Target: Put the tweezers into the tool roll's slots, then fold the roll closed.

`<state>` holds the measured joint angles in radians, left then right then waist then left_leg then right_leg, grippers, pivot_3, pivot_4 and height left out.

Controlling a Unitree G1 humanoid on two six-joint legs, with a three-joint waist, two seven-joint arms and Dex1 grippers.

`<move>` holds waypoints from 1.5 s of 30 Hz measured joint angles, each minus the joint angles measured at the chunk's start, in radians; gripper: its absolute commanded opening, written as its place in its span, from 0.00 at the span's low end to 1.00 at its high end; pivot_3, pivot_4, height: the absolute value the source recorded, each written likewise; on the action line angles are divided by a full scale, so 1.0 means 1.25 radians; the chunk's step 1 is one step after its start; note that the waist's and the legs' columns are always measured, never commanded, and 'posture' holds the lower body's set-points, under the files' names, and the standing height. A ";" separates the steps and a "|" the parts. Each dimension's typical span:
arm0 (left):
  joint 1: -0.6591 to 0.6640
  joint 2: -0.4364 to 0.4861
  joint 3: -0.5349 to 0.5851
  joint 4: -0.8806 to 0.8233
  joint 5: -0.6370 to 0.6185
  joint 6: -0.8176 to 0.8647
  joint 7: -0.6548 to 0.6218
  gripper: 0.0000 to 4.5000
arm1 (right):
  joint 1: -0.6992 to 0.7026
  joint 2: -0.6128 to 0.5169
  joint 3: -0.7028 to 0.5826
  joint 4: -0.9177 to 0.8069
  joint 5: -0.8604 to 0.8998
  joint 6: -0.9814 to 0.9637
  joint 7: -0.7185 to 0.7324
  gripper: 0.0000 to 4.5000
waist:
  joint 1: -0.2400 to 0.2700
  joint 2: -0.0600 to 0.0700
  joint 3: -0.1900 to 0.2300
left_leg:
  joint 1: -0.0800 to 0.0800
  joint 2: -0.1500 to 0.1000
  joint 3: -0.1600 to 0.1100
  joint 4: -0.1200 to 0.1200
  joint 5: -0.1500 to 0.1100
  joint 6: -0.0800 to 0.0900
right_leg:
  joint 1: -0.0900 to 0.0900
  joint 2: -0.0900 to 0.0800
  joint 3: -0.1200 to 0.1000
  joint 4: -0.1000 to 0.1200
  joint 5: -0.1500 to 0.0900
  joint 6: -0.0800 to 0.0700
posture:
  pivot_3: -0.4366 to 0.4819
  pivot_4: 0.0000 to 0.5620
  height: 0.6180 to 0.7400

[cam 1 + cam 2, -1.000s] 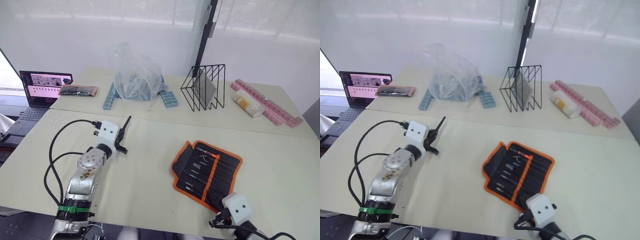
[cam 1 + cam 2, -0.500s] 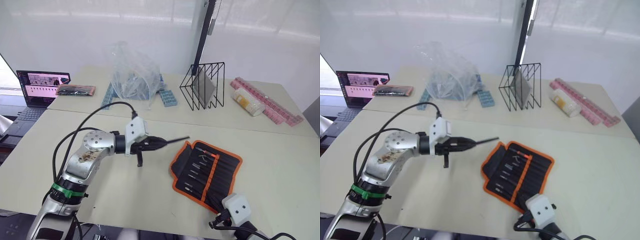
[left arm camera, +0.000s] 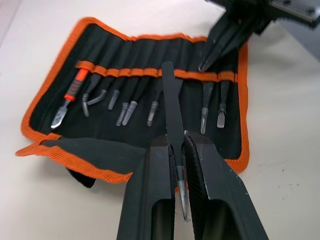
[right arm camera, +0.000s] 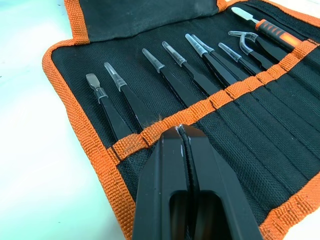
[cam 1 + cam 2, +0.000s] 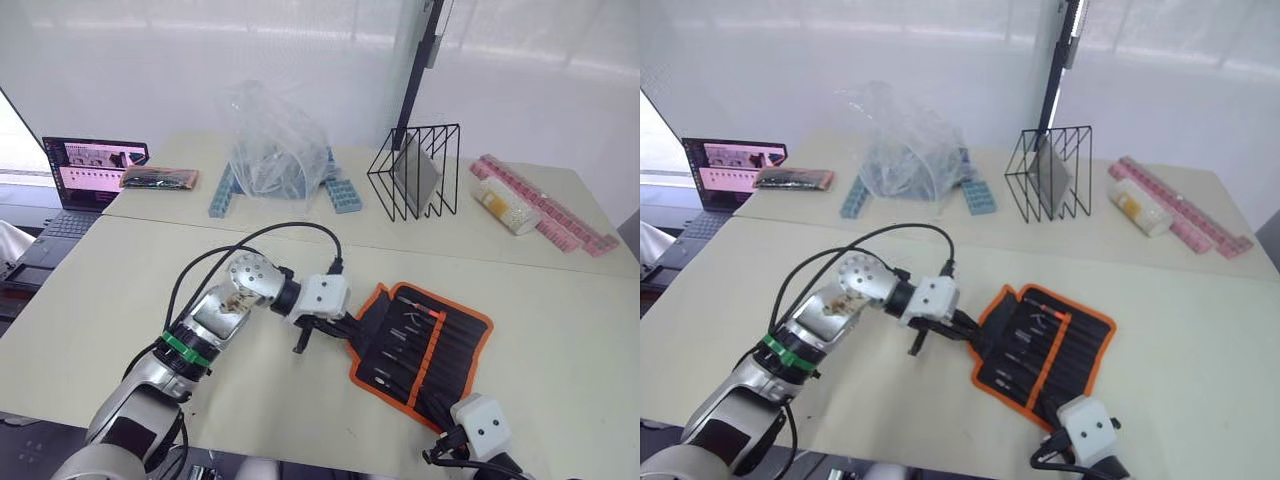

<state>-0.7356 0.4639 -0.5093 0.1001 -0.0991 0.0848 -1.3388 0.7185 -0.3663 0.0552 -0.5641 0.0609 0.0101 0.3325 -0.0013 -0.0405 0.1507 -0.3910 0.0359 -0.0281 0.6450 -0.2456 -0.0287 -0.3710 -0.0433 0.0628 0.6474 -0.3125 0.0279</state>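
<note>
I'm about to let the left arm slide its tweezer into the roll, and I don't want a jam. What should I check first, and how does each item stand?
1. Left gripper clamped on the tweezer: ok.
2. Tweezer over the tool roll, aimed at the orange strip: ok.
3. Free slot right ahead of the tip: cannot tell; tools already sit on both sides.
4. Roll lying open and flat: not ok, the near flap is folded up.
5. Right gripper shut, pressing the roll at the strip: ok.
6. Right gripper out of the tweezer's path: ok, it sits toward the roll's end.
</note>
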 measured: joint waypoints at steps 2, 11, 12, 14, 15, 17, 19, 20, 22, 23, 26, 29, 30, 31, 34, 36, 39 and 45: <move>-0.021 -0.010 -0.023 0.018 0.047 -0.041 0.006 0.01 | 0.001 0.000 0.000 0.000 0.000 0.000 -0.002 0.00 | 0.002 0.000 0.000 | 0.000 0.000 0.000 0.000 0.000 0.000 | 0.000 0.000 0.000 0.000 0.000 0.000 | 0.48 0.27 0.84; -0.073 -0.057 -0.093 0.105 0.209 -0.210 0.050 0.01 | 0.005 0.000 -0.001 -0.004 0.001 0.002 -0.004 0.00 | 0.006 0.000 0.000 | 0.000 0.000 0.000 0.000 0.000 0.000 | 0.000 0.000 0.000 0.001 0.000 0.000 | 0.48 0.27 0.84; -0.073 -0.059 -0.095 0.107 0.218 -0.217 0.050 0.01 | 0.007 0.000 -0.003 -0.004 0.001 0.002 -0.004 0.00 | 0.006 0.000 0.000 | 0.000 0.000 0.000 0.001 0.000 0.000 | 0.000 0.000 0.000 0.001 0.000 0.000 | 0.48 0.27 0.84; -0.073 -0.064 -0.095 0.106 0.227 -0.229 0.049 0.01 | 0.009 0.000 -0.005 -0.005 0.001 0.002 -0.004 0.00 | 0.008 0.000 0.000 | 0.000 -0.001 0.000 0.001 0.000 0.000 | 0.001 0.000 0.000 0.001 0.000 0.000 | 0.48 0.27 0.84; -0.072 -0.067 -0.095 0.104 0.230 -0.229 0.047 0.01 | 0.010 0.000 -0.006 -0.005 0.001 0.002 -0.004 0.00 | 0.009 0.000 0.000 | 0.000 -0.001 0.000 0.001 0.000 0.000 | 0.001 0.000 0.000 0.001 0.000 0.000 | 0.48 0.27 0.84; -0.072 -0.069 -0.095 0.094 0.231 -0.227 0.041 0.01 | 0.012 0.000 -0.007 -0.007 0.001 0.003 -0.004 0.00 | 0.009 0.000 0.000 | 0.000 -0.001 0.000 0.001 0.000 0.000 | 0.001 0.000 0.000 0.001 0.000 0.000 | 0.48 0.27 0.84; -0.072 -0.068 -0.095 0.077 0.231 -0.221 0.031 0.01 | 0.016 0.000 -0.008 -0.011 0.001 0.006 -0.003 0.00 | 0.009 0.001 0.000 | 0.000 -0.001 0.000 0.001 0.000 0.000 | 0.001 0.000 0.000 0.001 0.000 0.000 | 0.48 0.27 0.84; -0.072 -0.068 -0.095 0.071 0.231 -0.220 0.028 0.01 | 0.017 0.000 -0.008 -0.012 0.001 0.007 -0.003 0.00 | 0.009 0.001 0.000 | 0.000 -0.001 0.000 0.001 0.000 0.000 | 0.001 0.000 0.000 0.001 0.000 0.000 | 0.48 0.27 0.84; -0.072 -0.068 -0.095 0.067 0.231 -0.218 0.025 0.01 | 0.017 0.000 -0.008 -0.013 0.002 0.009 -0.003 0.00 | 0.010 0.001 0.000 | 0.000 -0.001 0.000 0.001 0.000 0.000 | 0.001 0.000 0.000 0.001 0.000 0.000 | 0.48 0.27 0.84; -0.072 -0.070 -0.095 0.067 0.231 -0.217 0.024 0.01 | 0.017 0.000 -0.008 -0.014 0.002 0.010 -0.003 0.00 | 0.010 0.001 0.000 | 0.000 -0.001 0.000 0.001 0.000 0.000 | 0.001 0.000 0.000 0.001 0.000 0.000 | 0.48 0.27 0.84; -0.074 -0.073 -0.092 0.067 0.230 -0.205 0.017 0.01 | 0.017 0.000 -0.008 -0.015 0.002 0.012 -0.003 0.00 | 0.010 0.001 0.000 | 0.000 -0.001 0.000 0.002 0.000 0.000 | 0.001 0.000 0.000 0.001 0.000 0.000 | 0.48 0.27 0.84; -0.082 -0.070 -0.088 0.058 0.229 -0.201 0.008 0.01 | 0.017 0.000 -0.009 -0.015 0.002 0.012 -0.003 0.00 | 0.010 0.001 0.000 | 0.000 -0.001 0.000 0.002 0.000 0.000 | 0.001 0.000 0.000 0.002 0.000 0.000 | 0.48 0.27 0.84; -0.087 -0.070 -0.087 0.058 0.228 -0.200 0.005 0.01 | 0.017 0.000 -0.009 -0.015 0.002 0.013 -0.003 0.00 | 0.010 0.001 -0.001 | 0.000 -0.001 0.000 0.002 0.000 0.000 | 0.001 0.000 0.000 0.002 0.000 0.000 | 0.48 0.27 0.84; -0.092 -0.070 -0.083 0.058 0.226 -0.200 0.003 0.01 | 0.016 0.000 -0.008 -0.015 0.002 0.013 -0.003 0.00 | 0.009 0.001 -0.001 | 0.000 -0.001 0.000 0.002 0.000 0.000 | 0.001 0.000 0.000 0.002 0.000 0.000 | 0.48 0.27 0.84; -0.099 -0.069 -0.076 0.058 0.220 -0.197 0.002 0.01 | 0.012 0.000 -0.008 -0.014 0.002 0.016 -0.003 0.00 | 0.009 0.001 -0.001 | 0.001 -0.001 0.000 0.004 0.000 0.001 | 0.001 0.000 0.000 0.004 0.000 0.000 | 0.48 0.27 0.84; -0.099 -0.071 -0.075 0.054 0.211 -0.185 -0.002 0.01 | 0.007 0.000 -0.007 -0.012 0.002 0.018 -0.004 0.00 | 0.008 0.001 -0.001 | 0.001 -0.001 0.000 0.006 0.000 0.001 | 0.001 0.000 0.000 0.007 0.000 0.001 | 0.48 0.27 0.84; -0.099 -0.071 -0.075 0.038 0.202 -0.172 -0.006 0.01 | 0.007 0.001 -0.007 -0.011 0.002 0.018 -0.004 0.00 | 0.008 0.001 -0.001 | 0.001 -0.001 0.000 0.009 0.000 0.001 | 0.001 0.000 0.001 0.010 0.000 0.001 | 0.48 0.27 0.84; -0.070 -0.057 -0.087 -0.022 0.190 -0.168 -0.039 0.01 | 0.007 0.002 -0.006 -0.010 0.002 0.018 -0.005 0.00 | 0.006 0.002 -0.001 | 0.002 -0.001 0.000 0.012 0.000 0.001 | 0.002 0.001 0.001 0.013 -0.001 0.002 | 0.48 0.27 0.84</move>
<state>-0.8237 0.3921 -0.6182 0.0731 0.1384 -0.1251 -1.3875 0.7271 -0.3641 0.0483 -0.5760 0.0633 0.0329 0.3263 0.0067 -0.0385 0.1496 -0.3888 0.0349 -0.0283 0.6600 -0.2455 -0.0275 -0.3689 -0.0426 0.0647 0.6641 -0.3140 0.0302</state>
